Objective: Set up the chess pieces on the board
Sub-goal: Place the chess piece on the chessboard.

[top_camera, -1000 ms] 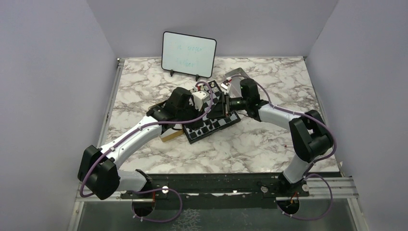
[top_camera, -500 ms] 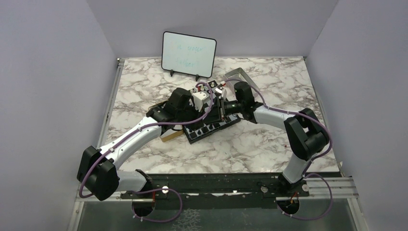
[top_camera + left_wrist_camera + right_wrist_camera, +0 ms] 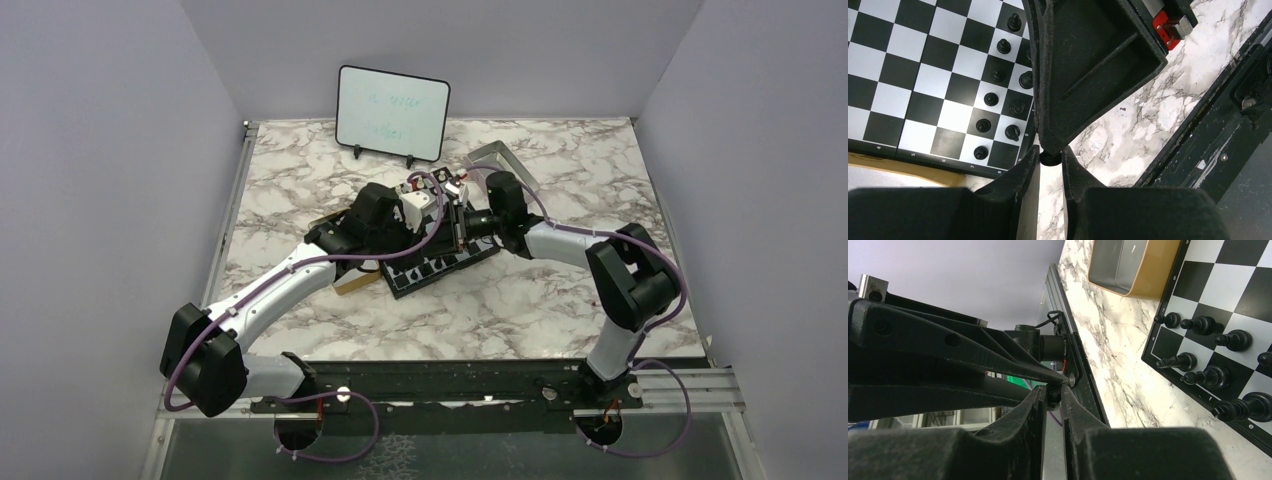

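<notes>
One black piece (image 3: 1049, 159) sits in the air just off the board's (image 3: 913, 55) piece-lined edge. The left gripper (image 3: 1050, 152) is pinched on it, and the right gripper (image 3: 1053, 389) is clamped on it too, tip to tip. The other chess pieces (image 3: 991, 99) stand in two rows along that board edge.

The right end effector (image 3: 1052, 390) slid left and narrowed around the chess piece (image 3: 1053, 398).

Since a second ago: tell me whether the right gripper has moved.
Yes. In the top view the right gripper shifted left, uncovering more of the tray.
</notes>
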### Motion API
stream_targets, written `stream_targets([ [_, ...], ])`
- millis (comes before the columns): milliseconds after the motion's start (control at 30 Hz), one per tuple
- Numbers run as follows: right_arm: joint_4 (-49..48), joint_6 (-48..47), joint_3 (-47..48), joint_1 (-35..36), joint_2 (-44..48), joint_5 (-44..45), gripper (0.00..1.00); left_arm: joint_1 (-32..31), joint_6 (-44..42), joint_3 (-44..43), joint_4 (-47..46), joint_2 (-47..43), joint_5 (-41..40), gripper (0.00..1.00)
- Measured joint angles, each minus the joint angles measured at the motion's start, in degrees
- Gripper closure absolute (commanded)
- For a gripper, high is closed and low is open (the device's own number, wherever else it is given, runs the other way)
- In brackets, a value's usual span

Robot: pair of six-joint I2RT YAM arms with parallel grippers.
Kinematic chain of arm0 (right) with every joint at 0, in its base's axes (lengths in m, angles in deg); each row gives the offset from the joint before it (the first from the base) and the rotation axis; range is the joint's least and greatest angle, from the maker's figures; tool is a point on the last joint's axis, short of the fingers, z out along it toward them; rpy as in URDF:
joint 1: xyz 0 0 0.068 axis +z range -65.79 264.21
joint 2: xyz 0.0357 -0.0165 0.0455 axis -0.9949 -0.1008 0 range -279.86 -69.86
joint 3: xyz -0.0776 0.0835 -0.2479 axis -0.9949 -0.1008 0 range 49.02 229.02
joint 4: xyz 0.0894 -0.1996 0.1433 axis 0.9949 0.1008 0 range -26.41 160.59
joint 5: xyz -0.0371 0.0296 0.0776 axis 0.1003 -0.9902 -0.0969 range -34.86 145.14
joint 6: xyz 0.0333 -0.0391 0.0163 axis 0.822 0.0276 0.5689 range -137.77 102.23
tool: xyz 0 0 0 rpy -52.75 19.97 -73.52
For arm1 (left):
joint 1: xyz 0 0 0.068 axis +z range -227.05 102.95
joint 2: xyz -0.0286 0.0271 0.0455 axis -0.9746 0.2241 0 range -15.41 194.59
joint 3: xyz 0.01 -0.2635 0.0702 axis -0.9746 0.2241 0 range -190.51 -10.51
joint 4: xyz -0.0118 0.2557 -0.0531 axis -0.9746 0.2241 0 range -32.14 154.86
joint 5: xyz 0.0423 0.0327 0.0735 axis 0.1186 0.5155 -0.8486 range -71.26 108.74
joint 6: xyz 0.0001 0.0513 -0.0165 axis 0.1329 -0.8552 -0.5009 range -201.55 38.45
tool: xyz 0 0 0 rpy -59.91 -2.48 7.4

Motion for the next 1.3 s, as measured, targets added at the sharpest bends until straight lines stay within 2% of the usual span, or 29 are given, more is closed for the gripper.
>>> stream_targets([
  [167, -1.44, 0.66, -0.35, -0.02, 0.0, -0.15, 0.89, 0.0, 0.0, 0.0, -0.04, -0.13, -0.02, 0.81],
  [300, -2.21, 1.22, -0.87, -0.02, 0.0, -0.13, 0.93, -0.04, -0.07, 0.02, 0.07, -0.22, -0.46, 0.55],
  [567, -2.14, 1.18, -2.32, -0.83, 0.15, 2.12, 0.94, -0.04, -0.02, 0.02, -0.2, -0.22, -3.89, 0.41],
  [700, 0.87, -1.22, -2.38, -3.21, 1.73, 6.01, 0.94, -0.04, 0.07, 0.02, -0.15, -0.22, -5.68, 0.37],
  [800, 7.23, -5.7, -1.55, -4.72, 4.13, 10.97, 0.94, -0.04, 0.37, 0.02, 0.13, -0.22, -7.37, 0.36],
  [1033, 22.67, -19.23, 4.39, -5.6, 8.22, 28.5, 0.94, -0.04, 1.64, 0.02, 0.74, -0.63, -10.38, 0.36],
  [1300, 30.71, -29.94, 6.56, -5.31, 8.09, 44.83, 0.94, -0.04, 2.19, 0.07, 1.18, -6.1, -15.1, 0.36],
])
